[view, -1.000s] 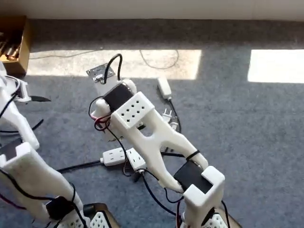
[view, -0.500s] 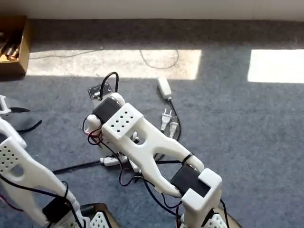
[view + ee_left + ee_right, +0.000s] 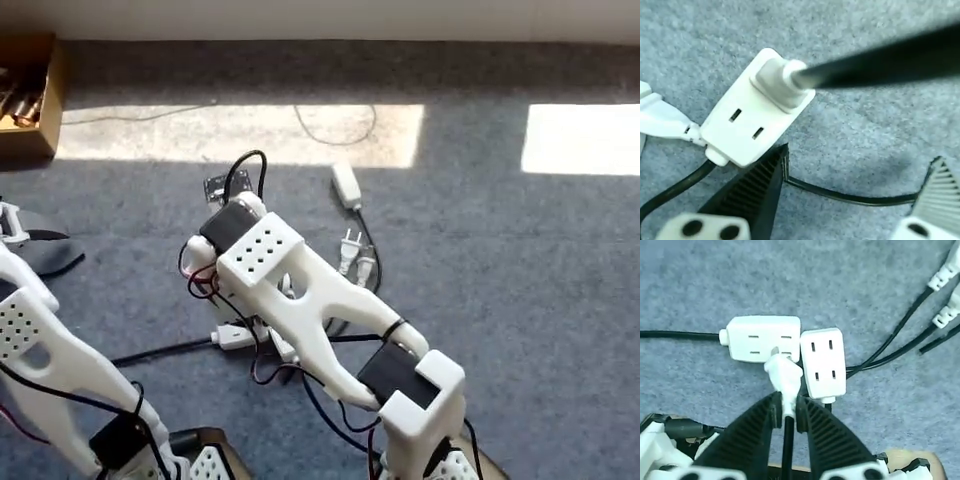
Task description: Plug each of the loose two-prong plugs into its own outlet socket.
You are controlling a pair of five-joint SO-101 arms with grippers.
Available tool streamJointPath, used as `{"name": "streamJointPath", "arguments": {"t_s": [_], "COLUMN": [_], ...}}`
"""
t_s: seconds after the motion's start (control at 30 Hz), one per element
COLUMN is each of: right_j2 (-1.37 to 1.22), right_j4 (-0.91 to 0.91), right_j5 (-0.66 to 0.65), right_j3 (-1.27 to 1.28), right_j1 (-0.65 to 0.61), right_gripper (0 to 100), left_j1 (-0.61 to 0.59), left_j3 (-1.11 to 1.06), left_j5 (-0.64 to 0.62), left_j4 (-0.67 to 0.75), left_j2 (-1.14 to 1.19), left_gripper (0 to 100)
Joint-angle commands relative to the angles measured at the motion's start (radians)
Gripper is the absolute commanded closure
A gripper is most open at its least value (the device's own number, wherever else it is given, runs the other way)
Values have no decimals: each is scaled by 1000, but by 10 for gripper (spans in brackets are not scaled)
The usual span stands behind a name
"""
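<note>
while my right jaws pinch the plug (image 3: 783, 374) by its neck, pressed tight on either side of its cord (image 3: 786, 440), the target sits dead ahead. the outlet strip (image 3: 752, 337) lies flat on the carpet (image 3: 900, 415), right at the plug's tip. the plug's long axis runs straight out from the jaws, leaning a little, and the strip's long axis lies across it. the prongs meet the strip's face by the nearer row of slots. whether they are in a slot or only resting on plastic, i cannot tell. just beside the strip's end, perhaps touching it, is a second outlet block (image 3: 823, 362) with all its slots free. my right arm is the nearer one for this push, no contest.

my left jaws are spread wide over the carpet, gripping nothing. an outlet cube (image 3: 740, 125) lies just beyond one jaw. a second plug (image 3: 782, 82) is seated in it, and one pair of slots is free.

from above, my own forearm (image 3: 300, 290) covers the plug tip, so the right wrist view is what lets me judge alignment. the high view gives the wider picture: two loose plugs (image 3: 349, 246) lie side by side on the carpet, just beside my right arm, waiting.
</note>
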State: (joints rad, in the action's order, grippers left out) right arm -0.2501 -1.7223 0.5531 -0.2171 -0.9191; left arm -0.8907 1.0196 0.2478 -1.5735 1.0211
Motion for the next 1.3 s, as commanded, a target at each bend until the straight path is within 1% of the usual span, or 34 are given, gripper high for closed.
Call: {"name": "streamJointPath", "arguments": {"t_s": [0.0, 0.3, 0.6, 0.8, 0.9, 0.97, 1.07, 1.27], "right_j2": [12, 10, 13, 16, 12, 10, 10, -31], "right_j4": [-38, -16, -1, -1, -1, -1, -1, -19], "right_j5": [26, 28, 29, 29, 29, 34, 80, 77], "right_j3": [-41, -41, -41, -42, -82, -97, -97, -53], "right_j1": [35, 50, 7, 5, 7, 7, 7, 12], "right_gripper": [993, 993, 993, 993, 993, 993, 993, 993], "left_j1": [-8, -5, -4, -4, -4, -4, -4, -5], "left_j3": [38, 36, 36, 36, 36, 36, 35, 35], "left_j5": [8, 8, 8, 8, 8, 8, 8, 8], "left_j4": [-3, -3, -3, -3, -3, -3, -3, -3], "left_j2": [-15, -15, -13, -13, -13, -13, -13, -13], "left_gripper": [589, 589, 589, 589, 589, 589, 589, 589]}}
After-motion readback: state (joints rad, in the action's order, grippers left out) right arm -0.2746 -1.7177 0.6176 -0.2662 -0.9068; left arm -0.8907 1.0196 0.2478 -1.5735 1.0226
